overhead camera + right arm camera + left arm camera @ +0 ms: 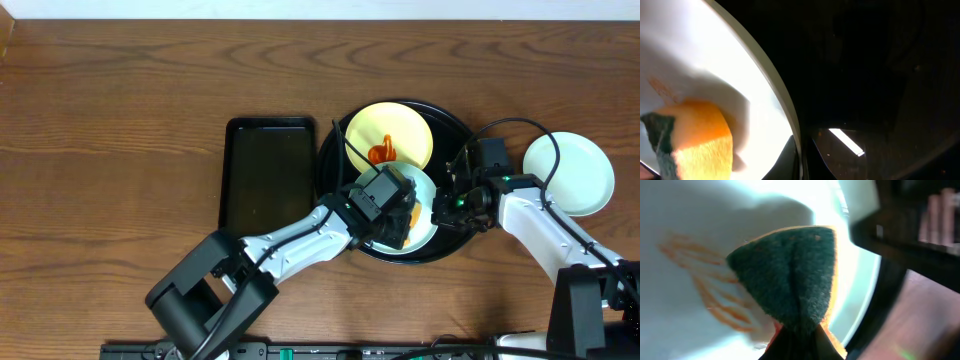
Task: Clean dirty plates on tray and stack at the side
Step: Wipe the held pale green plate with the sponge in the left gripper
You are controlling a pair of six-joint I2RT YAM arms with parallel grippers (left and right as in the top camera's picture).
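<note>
The round black tray [456, 132] holds a pale yellow plate [400, 135] with an orange-red sauce smear and a mint-green plate [425, 187] in front of it. My left gripper [393, 208] is shut on a sponge [790, 275], green side facing my left wrist camera, over the mint plate [685, 225] beside orange sauce streaks [710, 290]. My right gripper [443, 207] is shut on that plate's right rim [796, 135]; the orange sponge [695, 135] shows there too. A second mint-green plate [570, 172] lies on the table right of the tray.
A smaller rectangular black tray [268, 172] lies just left of the round tray. Both arms reach in from the front edge and meet over the tray's front half. A cable loops over the tray's right rim [505, 125].
</note>
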